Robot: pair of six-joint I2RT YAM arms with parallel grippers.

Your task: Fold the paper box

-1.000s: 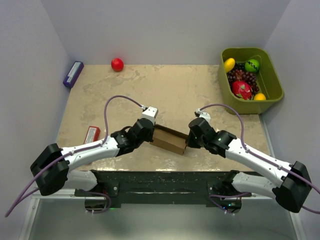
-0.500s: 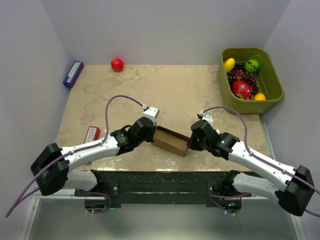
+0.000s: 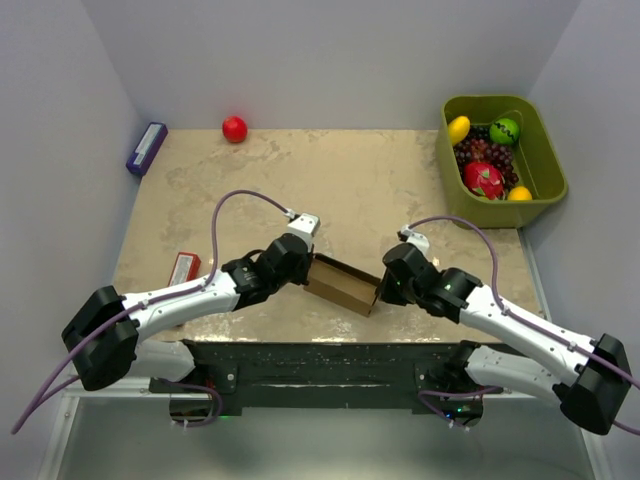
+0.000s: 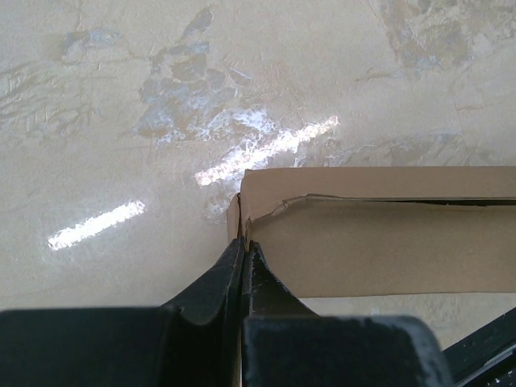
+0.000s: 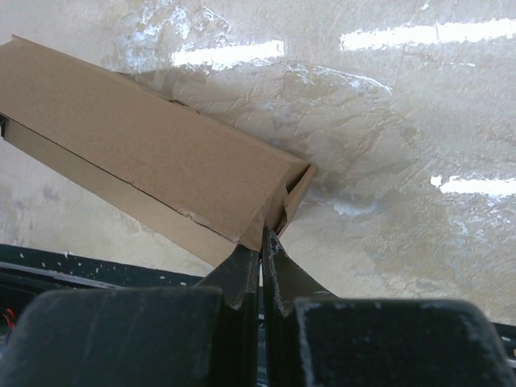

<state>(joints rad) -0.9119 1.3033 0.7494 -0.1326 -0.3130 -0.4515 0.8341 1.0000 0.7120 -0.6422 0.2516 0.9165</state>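
I have the paper box (image 3: 342, 283) in the middle of the near part of the desk (image 3: 380, 190), between the two arms. It is a long brown cardboard shape, lying slantwise, with its left end a little farther from me than its right end.

My left hand (image 3: 307, 266) is at the left end. In the left wrist view its fingers (image 4: 218, 278) are pressed together on a thin cardboard edge at that corner, so it is pinching the paper box. A long seam on the face toward that camera stands slightly open, and the edge beside the corner is creased.

My right hand (image 3: 380, 291) is at the right end. In the right wrist view its fingers (image 5: 242, 270) are closed tight on the end flap, where the cardboard folds inward into a small pocket.

From above I can't tell for sure whether the box rests on the desk or hangs just off it. The right wrist view shows a shadow under its right end.

A flat red box (image 3: 184, 268) lies near the left edge, beside the left arm. A small purple box (image 3: 146, 148) sits at the far left corner, with a red ball (image 3: 234, 128) near it along the far edge. At the far right stands a green bin (image 3: 545, 170) holding fruit.
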